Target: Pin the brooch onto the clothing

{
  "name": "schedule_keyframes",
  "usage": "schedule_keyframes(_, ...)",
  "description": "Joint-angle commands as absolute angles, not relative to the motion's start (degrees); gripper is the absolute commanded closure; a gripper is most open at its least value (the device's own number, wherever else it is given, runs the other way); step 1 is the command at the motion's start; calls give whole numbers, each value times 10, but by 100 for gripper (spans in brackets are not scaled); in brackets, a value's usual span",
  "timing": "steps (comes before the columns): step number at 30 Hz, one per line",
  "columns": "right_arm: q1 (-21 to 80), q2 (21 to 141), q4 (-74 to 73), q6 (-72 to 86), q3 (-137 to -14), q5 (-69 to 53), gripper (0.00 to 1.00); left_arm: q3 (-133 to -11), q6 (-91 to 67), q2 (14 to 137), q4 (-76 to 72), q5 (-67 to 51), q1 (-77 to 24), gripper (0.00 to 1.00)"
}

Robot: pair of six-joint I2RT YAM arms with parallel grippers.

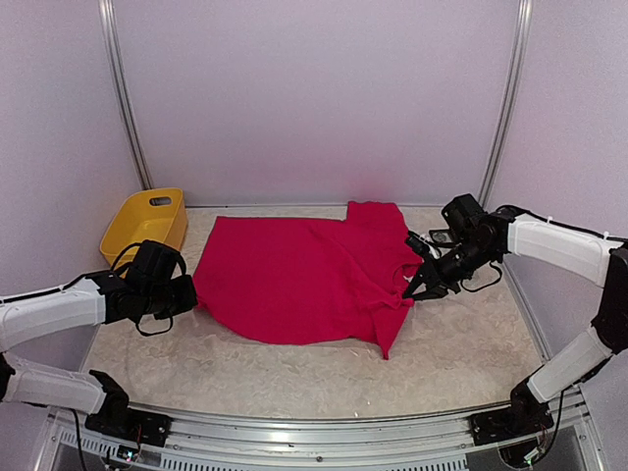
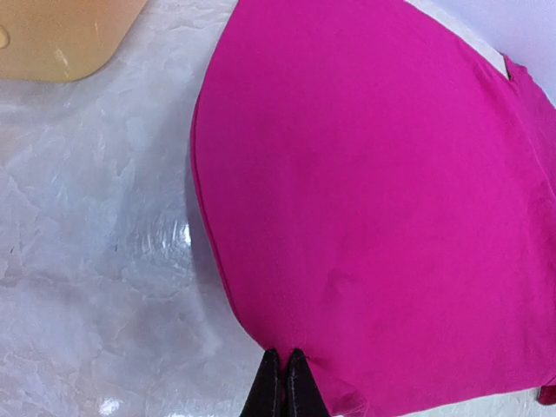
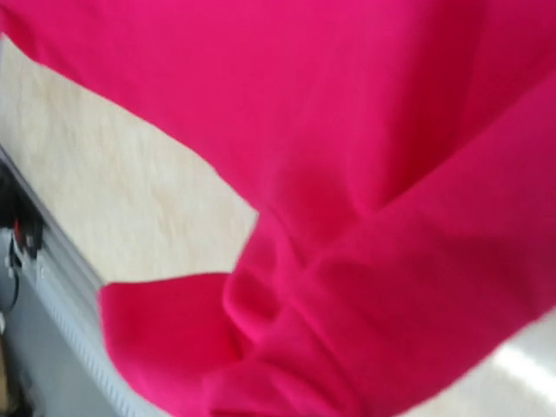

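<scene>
The crimson-pink T-shirt point(image 1: 294, 275) lies spread across the middle of the table. My left gripper point(image 1: 188, 294) is at its left edge. In the left wrist view the black fingertips point(image 2: 285, 375) are pressed together on the hem of the shirt point(image 2: 391, 191). My right gripper point(image 1: 417, 290) is at the shirt's right side by the neckline and folded sleeve, pinching the fabric. In the right wrist view bunched, blurred shirt fabric point(image 3: 347, 130) covers much of the frame and hides the fingers. No brooch shows in any view.
A yellow plastic tub point(image 1: 145, 224) stands at the back left, and also shows in the left wrist view point(image 2: 61, 39). The pale marbled tabletop point(image 1: 294, 383) runs in front of the shirt to a metal rail at the near edge. Walls enclose the back and sides.
</scene>
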State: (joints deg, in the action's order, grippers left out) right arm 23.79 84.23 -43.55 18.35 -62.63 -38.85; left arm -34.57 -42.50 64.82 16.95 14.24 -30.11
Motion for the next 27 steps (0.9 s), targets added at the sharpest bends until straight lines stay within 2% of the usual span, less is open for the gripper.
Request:
schedule_keyframes(1, 242, 831, -550, 185, -601, -364, 100, -335, -445, 618, 256, 152, -305, 100)
schedule_keyframes(5, 245, 846, -573, 185, -553, -320, 100, -330, -450, 592, 289, 154, -305, 100)
schedule_keyframes(9, 245, 854, -617, 183, -557, -252, 98, -320, -460, 558, 307, 162, -309, 100)
schedule_keyframes(14, 245, 866, -697, 188, -618, -89, 76, -322, -456, 555, 305, 156, -310, 100)
schedule_keyframes(15, 246, 866, -714, 195, -637, -46, 65, -323, -455, 559, 305, 154, -310, 100)
schedule_keyframes(16, 246, 866, -730, 200, -657, -15, 63, -323, -455, 561, 304, 153, -310, 100)
schedule_keyframes(18, 256, 870, -745, 208, -688, 19, 62, -322, -456, 559, 303, 152, -311, 100)
schedule_keyframes(20, 296, 874, -715, 210, -707, 5, 66, -320, -458, 555, 303, 154, -311, 100)
schedule_keyframes(24, 405, 906, -529, 193, -684, -135, 69, -319, -461, 553, 305, 159, -312, 100)
schedule_keyframes(27, 419, 975, -474, 214, -679, -124, 81, -320, -462, 554, 307, 162, -314, 100)
